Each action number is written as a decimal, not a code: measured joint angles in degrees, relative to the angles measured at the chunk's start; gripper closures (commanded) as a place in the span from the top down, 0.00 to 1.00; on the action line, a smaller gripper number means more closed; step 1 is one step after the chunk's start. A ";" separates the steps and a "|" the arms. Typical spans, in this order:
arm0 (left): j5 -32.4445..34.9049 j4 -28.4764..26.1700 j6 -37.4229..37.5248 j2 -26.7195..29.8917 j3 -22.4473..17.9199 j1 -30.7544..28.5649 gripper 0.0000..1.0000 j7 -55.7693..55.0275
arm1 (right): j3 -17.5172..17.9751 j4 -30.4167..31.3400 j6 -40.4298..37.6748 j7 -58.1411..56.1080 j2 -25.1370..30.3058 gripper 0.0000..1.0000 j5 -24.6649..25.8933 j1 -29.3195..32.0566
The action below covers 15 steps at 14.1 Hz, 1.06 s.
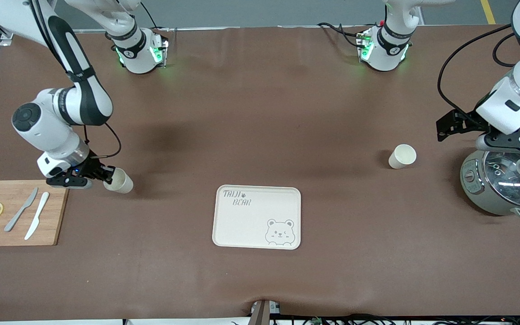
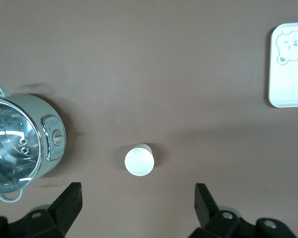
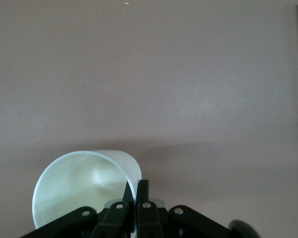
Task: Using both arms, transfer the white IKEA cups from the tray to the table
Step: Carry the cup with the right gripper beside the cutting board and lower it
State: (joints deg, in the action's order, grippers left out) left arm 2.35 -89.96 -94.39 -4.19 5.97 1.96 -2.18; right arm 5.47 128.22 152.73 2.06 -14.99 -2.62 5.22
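Observation:
One white cup (image 1: pixel 118 181) is pinched by its rim in my right gripper (image 1: pixel 106 175), tilted and low over the table next to the cutting board. In the right wrist view one finger is inside the cup (image 3: pixel 84 184) and one outside, with the gripper (image 3: pixel 137 191) shut on the wall. The other white cup (image 1: pixel 402 156) stands upright on the table toward the left arm's end, beside the pot. My left gripper (image 1: pixel 510 141) hangs open and empty above the pot's edge. Its wrist view shows the cup (image 2: pixel 139 160) beyond the spread gripper (image 2: pixel 137 206).
A cream bear tray (image 1: pixel 257 216) lies mid-table, nearer the front camera, and shows in the left wrist view (image 2: pixel 289 94). A grey-green pot (image 1: pixel 503 180) with glass lid stands at the left arm's end. A wooden cutting board (image 1: pixel 16 212) holds two knives and lemon slices.

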 measured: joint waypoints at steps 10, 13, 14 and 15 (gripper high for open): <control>0.03 0.00 1.33 -0.86 0.02 0.00 1.00 0.04 | 0.00 -0.02 7.31 0.20 -5.36 0.00 -0.06 -0.29; 0.03 0.00 1.35 -0.88 0.05 0.00 1.00 0.04 | 0.00 -0.02 8.17 0.22 -6.00 0.02 -0.08 -0.30; 0.03 0.00 1.36 -0.90 0.09 0.00 1.00 0.04 | -0.01 -0.02 8.31 0.23 -6.14 0.20 -0.08 -0.30; 0.03 0.00 1.36 -0.91 0.13 0.00 1.00 0.04 | -0.01 -0.02 8.35 0.24 -6.16 0.52 -0.11 -0.30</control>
State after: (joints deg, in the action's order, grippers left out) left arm 2.38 -89.96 -93.02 -5.10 6.09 1.96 -2.14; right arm 5.45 128.20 161.08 2.31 -21.14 -2.73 4.92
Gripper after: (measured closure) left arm 0.000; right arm 0.965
